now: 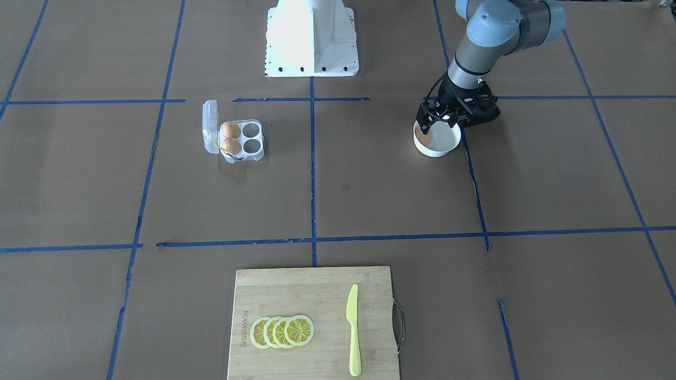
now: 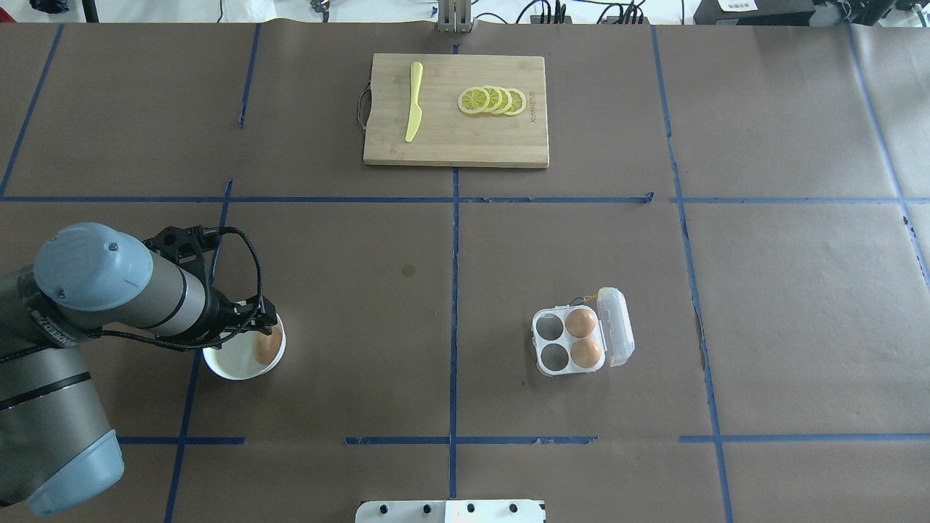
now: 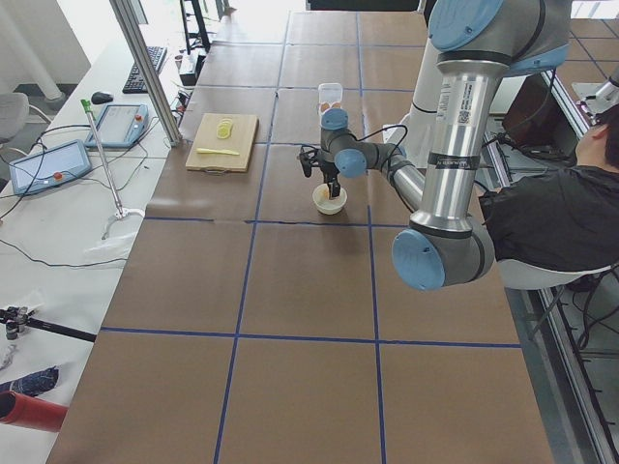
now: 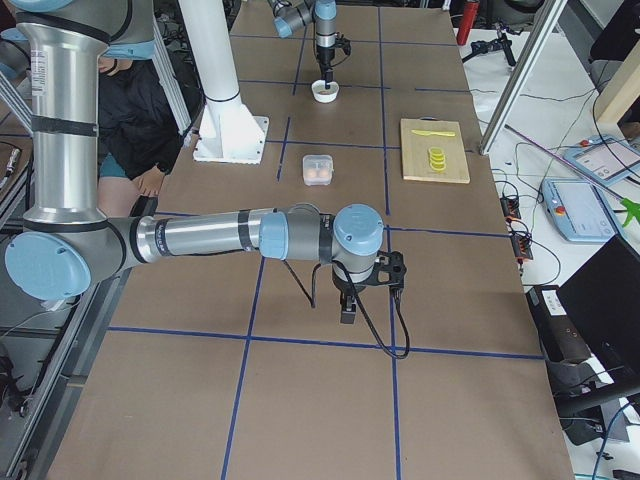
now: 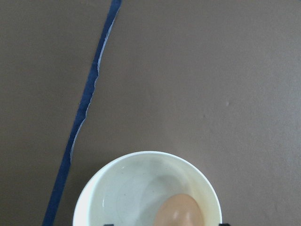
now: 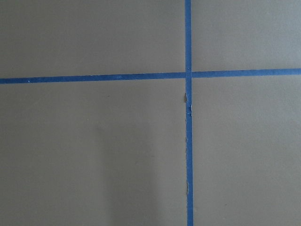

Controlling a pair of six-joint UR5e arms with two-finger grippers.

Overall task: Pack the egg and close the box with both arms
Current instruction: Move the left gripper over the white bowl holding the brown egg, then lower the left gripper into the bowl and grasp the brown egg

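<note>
The egg (image 2: 267,347), not yet packed, lies at the bowl's (image 2: 227,365) 3 o'clock overhead, inside the wide left pincer (image 1: 434,125); box (image 2: 554,354) lid open (right pincer (image 4: 347,305): cannot tell).

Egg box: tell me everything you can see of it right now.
The box is a small clear plastic four-cell carton that rests flat on the brown-papered table, on the robot's right half. Its hinged lid is open and stands roughly upright along the outer side. Two tan eggs fill the cells beside the hinge, and the other two cells are empty. A yellow bit sits at its far corner. Nothing else touches it.
</note>
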